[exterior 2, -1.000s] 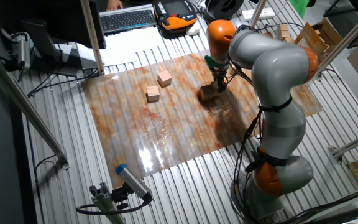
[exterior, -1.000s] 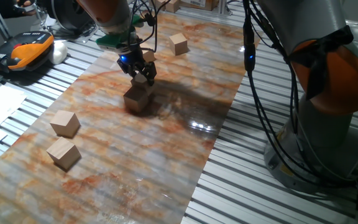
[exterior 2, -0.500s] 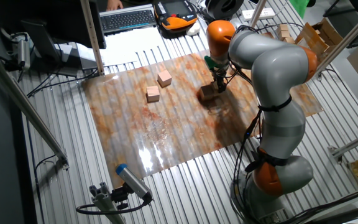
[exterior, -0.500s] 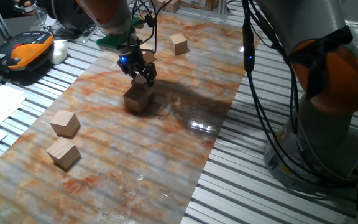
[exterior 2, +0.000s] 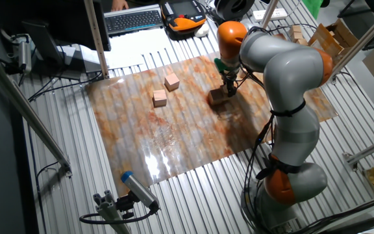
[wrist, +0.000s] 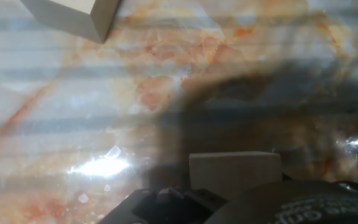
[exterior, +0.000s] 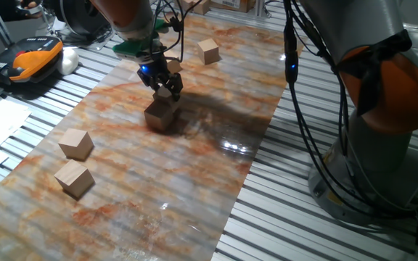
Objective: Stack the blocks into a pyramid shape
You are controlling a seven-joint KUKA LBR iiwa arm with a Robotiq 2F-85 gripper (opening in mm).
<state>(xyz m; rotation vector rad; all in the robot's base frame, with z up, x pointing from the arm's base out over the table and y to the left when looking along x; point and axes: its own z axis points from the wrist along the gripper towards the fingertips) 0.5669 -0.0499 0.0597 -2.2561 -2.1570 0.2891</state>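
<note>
Block [exterior: 167, 92] clamped in jaws above second block [exterior: 160, 114].

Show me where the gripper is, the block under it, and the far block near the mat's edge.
gripper [exterior: 167, 90]: one fixed view, between its fingertips.
block under it [exterior: 160, 116]: one fixed view, its front face.
far block [exterior: 208, 51]: one fixed view, middle of the cube.

Two fixed cameras and a hand camera.
One looks low along the marbled mat [exterior: 216, 145]; the other looks down from high, opposite. Both share it; the hand view sits close above.
</note>
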